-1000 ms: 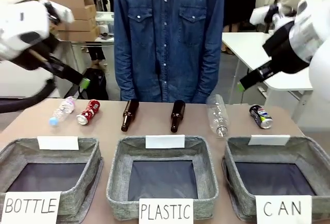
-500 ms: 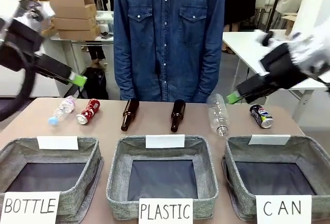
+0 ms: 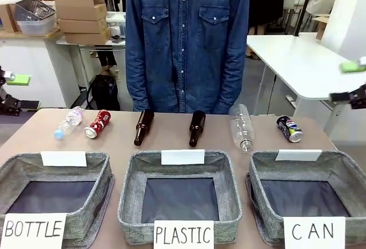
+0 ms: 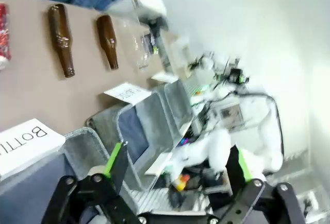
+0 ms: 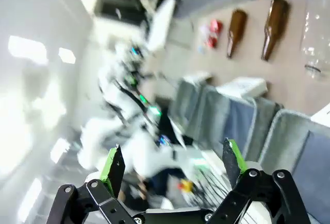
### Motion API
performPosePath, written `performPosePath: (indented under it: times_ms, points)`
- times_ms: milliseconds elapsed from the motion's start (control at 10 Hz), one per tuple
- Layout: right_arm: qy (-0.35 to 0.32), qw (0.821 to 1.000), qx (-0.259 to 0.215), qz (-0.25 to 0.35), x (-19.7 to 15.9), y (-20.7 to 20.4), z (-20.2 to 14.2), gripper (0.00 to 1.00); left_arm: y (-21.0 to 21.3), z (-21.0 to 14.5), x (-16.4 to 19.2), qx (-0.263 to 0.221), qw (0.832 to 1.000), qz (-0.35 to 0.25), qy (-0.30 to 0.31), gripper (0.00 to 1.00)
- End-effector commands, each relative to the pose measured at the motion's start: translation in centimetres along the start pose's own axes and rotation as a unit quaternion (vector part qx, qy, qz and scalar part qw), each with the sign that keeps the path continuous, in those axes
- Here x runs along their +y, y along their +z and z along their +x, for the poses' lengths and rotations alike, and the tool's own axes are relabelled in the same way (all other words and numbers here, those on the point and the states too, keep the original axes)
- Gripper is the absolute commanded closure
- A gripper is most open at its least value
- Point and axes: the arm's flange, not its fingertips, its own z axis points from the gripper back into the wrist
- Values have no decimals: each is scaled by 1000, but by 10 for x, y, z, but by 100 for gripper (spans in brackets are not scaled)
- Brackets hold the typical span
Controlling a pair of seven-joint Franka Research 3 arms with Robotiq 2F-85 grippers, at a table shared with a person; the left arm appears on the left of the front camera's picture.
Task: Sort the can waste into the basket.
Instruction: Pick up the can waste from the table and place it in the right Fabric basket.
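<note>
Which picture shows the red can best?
The front view. The red can lies whole and sharp on the table. The left wrist view cuts it off at the edge, and the right wrist view has it tiny and blurred.

Front view faces person across table; wrist views (rolled) share the bottles.
</note>
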Motion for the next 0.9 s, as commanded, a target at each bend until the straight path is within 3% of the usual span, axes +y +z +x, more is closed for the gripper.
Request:
performPosePath:
  times_ms: [0,100,200,300,700,800]
  points:
    - [-56,983,-173,20,-4,-15,-15,0,-8,5,3,-52,998,-6,20,0]
    - [-44,980,-191,-18,1,-20,-17,0,-11,9,1,-85,996,-21,20,0]
    - [-40,996,-74,22,-5,19,10,0,-20,18,-2,-112,993,19,25,0]
    - [-40,996,-74,22,-5,19,10,0,8,6,17,-66,997,-19,43,0]
    - [-60,995,-81,28,-3,14,11,0,8,6,17,-66,997,-19,43,0]
    - [10,999,31,-43,-5,3,8,0,8,6,17,-66,997,-19,43,0]
